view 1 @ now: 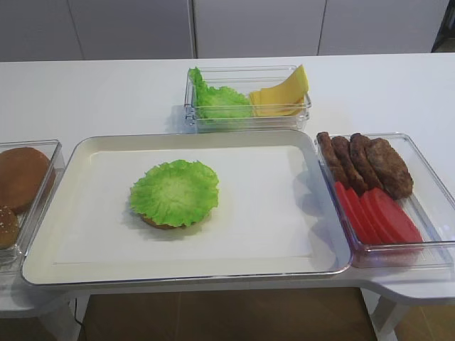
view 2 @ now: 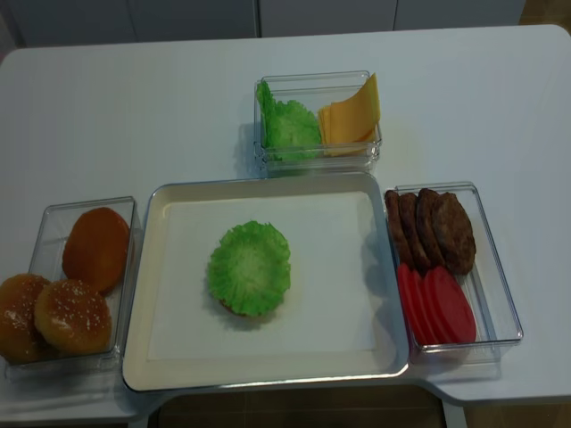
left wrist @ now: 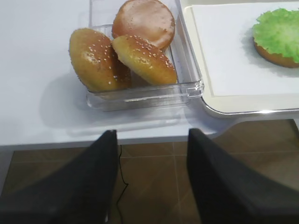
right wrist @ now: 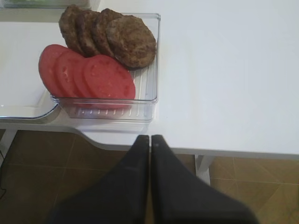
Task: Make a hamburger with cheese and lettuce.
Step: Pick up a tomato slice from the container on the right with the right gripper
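Observation:
The hamburger [view 1: 173, 193] [view 2: 250, 267] [left wrist: 279, 36] is a flat bun base under a ruffled green lettuce leaf, lying left of centre on the white tray [view 1: 270, 241] [view 2: 339, 312]. Pale-yellow cheese slices [view 1: 281, 94] [view 2: 351, 112] lean in the clear box at the back, beside more lettuce [view 1: 213, 99] [view 2: 287, 127]. My right gripper [right wrist: 150, 139] is shut and empty, hovering off the table's front edge below the patty box. In the left wrist view my left gripper [left wrist: 152, 135] stands open and empty, off the front edge below the bun box. Neither gripper shows in the high views.
A clear box [left wrist: 194, 81] [view 2: 40, 232] left of the tray holds three brown buns [left wrist: 140, 53]. At the right, another box [view 1: 434, 192] [right wrist: 152, 60] holds dark patties [view 1: 370, 162] [right wrist: 126, 39] and red tomato slices [view 1: 377, 217] [right wrist: 93, 77]. Brown floor lies beneath the front edge.

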